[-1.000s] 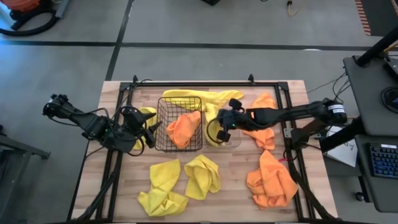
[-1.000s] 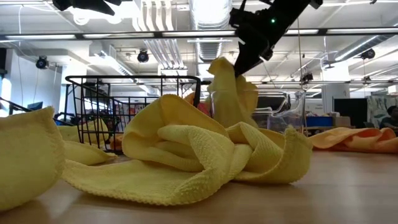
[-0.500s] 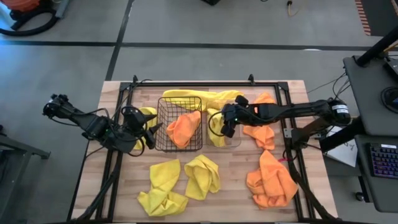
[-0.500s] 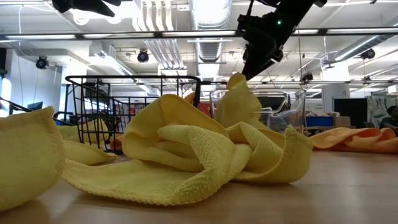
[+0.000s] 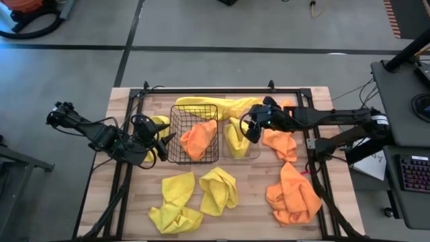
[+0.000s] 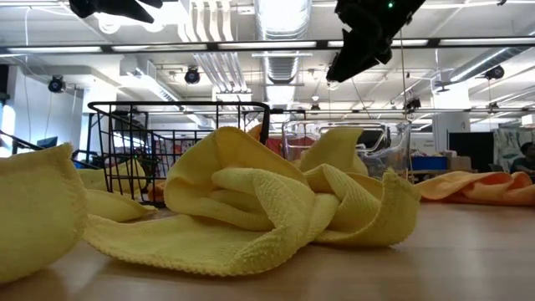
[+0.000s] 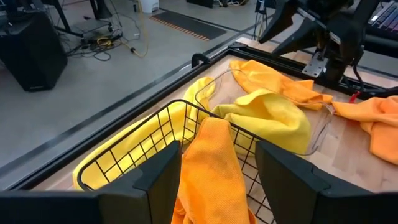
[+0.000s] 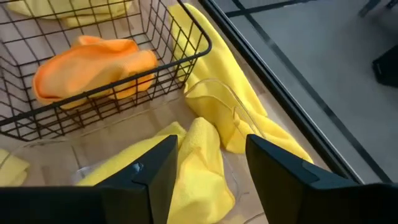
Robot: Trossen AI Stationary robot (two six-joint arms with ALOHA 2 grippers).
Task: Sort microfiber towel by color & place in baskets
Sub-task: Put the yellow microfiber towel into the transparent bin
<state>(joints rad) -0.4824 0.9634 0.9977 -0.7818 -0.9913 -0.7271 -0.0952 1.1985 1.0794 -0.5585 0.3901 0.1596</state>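
A black wire basket (image 5: 176, 138) holds an orange towel (image 5: 200, 139) that leans on its wall. To its right, the clear basket (image 5: 256, 153) holds a crumpled yellow towel (image 5: 234, 138), which also shows in the right wrist view (image 8: 200, 163). My right gripper (image 5: 249, 126) hangs open above that basket's right side, with nothing between its fingers (image 8: 211, 143). My left gripper (image 5: 162, 142) stands open just left of the wire basket and points at the orange towel (image 7: 211, 163) without touching it.
Two yellow towels (image 5: 176, 202) (image 5: 219, 190) lie near the front edge. Orange towels lie at front right (image 5: 293, 195) and under my right arm (image 5: 279, 142). A long yellow towel (image 5: 216, 105) lies behind the baskets and another (image 5: 158, 124) by my left gripper. A dark frame (image 5: 127, 168) rims the table.
My right gripper has opened and let go of the yellow towel, which has dropped from hanging upright into the clear basket and slumped there. The gripper has then risen and drawn back toward the table's right edge.
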